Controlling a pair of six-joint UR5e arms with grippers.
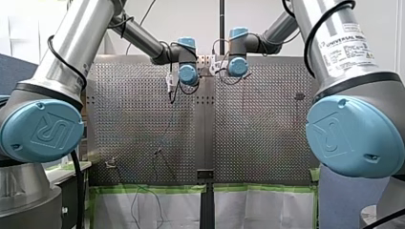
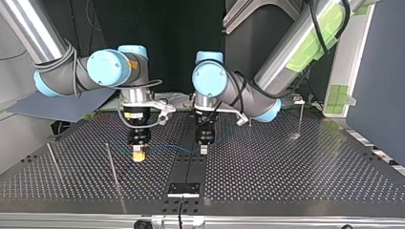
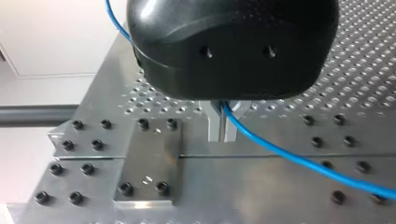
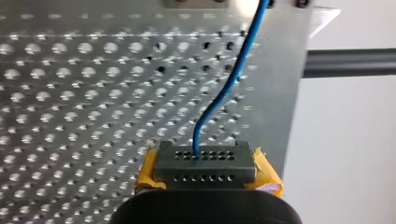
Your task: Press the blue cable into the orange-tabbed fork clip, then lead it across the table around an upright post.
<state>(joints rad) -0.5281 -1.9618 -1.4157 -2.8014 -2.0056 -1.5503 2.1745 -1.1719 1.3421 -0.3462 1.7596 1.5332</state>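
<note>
A thin blue cable [image 2: 167,145] hangs in a shallow span between my two grippers, just above the perforated table [image 2: 296,171]. My left gripper [image 3: 223,135] is shut on the blue cable [image 3: 299,159], which leaves its metal fingers sideways. My right gripper [image 4: 204,161], with yellow pads, is shut on the blue cable [image 4: 232,81], which runs straight ahead of it. In the top view my right gripper [image 2: 138,153] is at the left and my left gripper [image 2: 204,147] near the middle seam. No orange-tabbed clip shows clearly.
Thin upright posts stand at the top view's left [image 2: 112,166], far left [image 2: 52,160] and right [image 2: 301,117]. A small bolted plate [image 2: 184,189] sits on the middle seam near the table's edge, also under my left gripper [image 3: 147,163].
</note>
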